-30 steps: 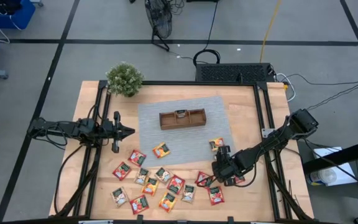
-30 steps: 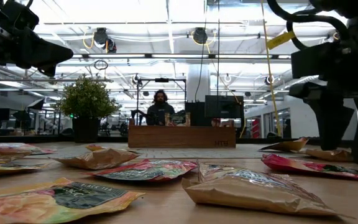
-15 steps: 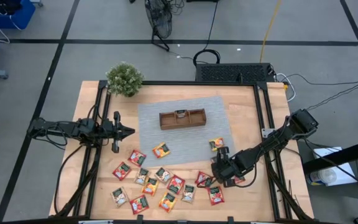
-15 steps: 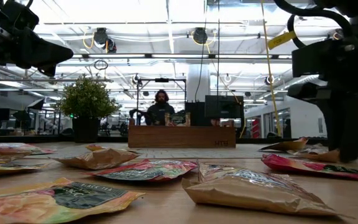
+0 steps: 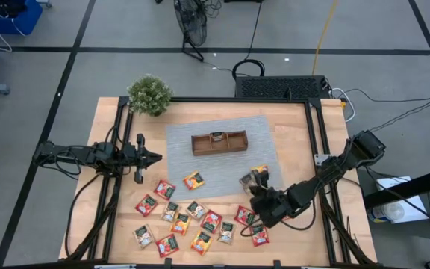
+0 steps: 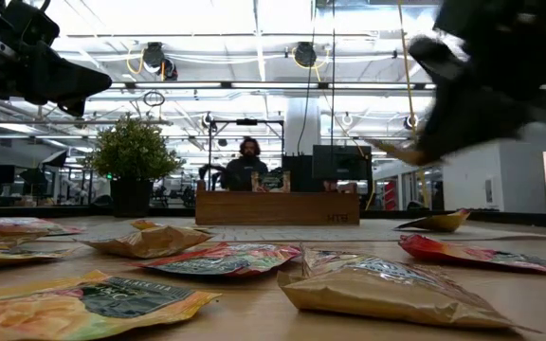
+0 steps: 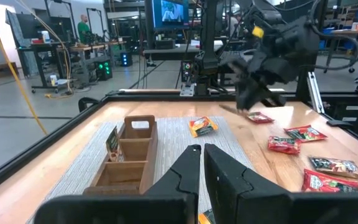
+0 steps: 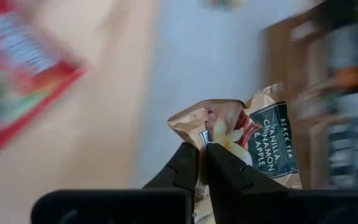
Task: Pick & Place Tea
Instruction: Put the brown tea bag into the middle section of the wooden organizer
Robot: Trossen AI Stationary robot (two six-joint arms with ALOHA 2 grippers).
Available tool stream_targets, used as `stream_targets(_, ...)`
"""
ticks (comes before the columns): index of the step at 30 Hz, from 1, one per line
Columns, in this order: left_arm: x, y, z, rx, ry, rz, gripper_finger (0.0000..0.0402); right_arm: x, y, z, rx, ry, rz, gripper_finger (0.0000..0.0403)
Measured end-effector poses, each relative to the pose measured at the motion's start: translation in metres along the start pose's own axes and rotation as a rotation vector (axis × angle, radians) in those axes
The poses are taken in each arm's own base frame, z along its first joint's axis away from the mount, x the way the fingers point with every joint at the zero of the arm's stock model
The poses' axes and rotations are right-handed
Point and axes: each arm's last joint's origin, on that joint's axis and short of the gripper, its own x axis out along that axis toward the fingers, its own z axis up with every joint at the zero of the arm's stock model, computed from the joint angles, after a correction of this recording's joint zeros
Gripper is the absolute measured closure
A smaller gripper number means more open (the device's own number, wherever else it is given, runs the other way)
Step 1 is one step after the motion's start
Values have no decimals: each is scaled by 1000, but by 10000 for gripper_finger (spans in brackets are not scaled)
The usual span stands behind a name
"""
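Right arm pose: it reaches in from the table's right edge, bent low toward the middle; the right gripper is off the table, above the near right corner of the grey mat.
Right jaws: pressed nearly together on the edge of a tan tea packet, printed "Black Tea Vanilla, Cinnamon & Apple".
Held packet relative to jaws: one edge is pinched between the fingertips; the rest sticks out beyond them, crumpled. In the low view it shows as a pale wedge in the air.
Left arm pose: stretched level from the table's left side, its left gripper pointing right, well above the wood near the mat's left edge.
Left jaws: fingers close together with only a slit between them, nothing in them.
Loose tea: red, tan and orange-yellow packets lie scattered on the near half of the table, from near left to near right; one orange packet lies on the mat's near edge.
Tray: wooden tray at the mat's centre, far from the loose packets; one packet stands in its middle compartment.
Plant: potted plant at the far left corner.
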Motion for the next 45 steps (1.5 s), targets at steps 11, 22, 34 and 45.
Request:
stream_targets(11,0,0,5,-56,-49,0,371,35,-37,14,37,-230,-164,393)
stream_targets(22,-2,2,20,-21,-209,29,371,62,-77,3,98,-242,-298,393)
stream_targets(34,31,18,17,-286,-150,332,268,96,-107,-8,40,-290,-285,393)
stream_targets(45,139,36,70,-258,145,219,178,124,-111,-10,-28,-341,-448,393)
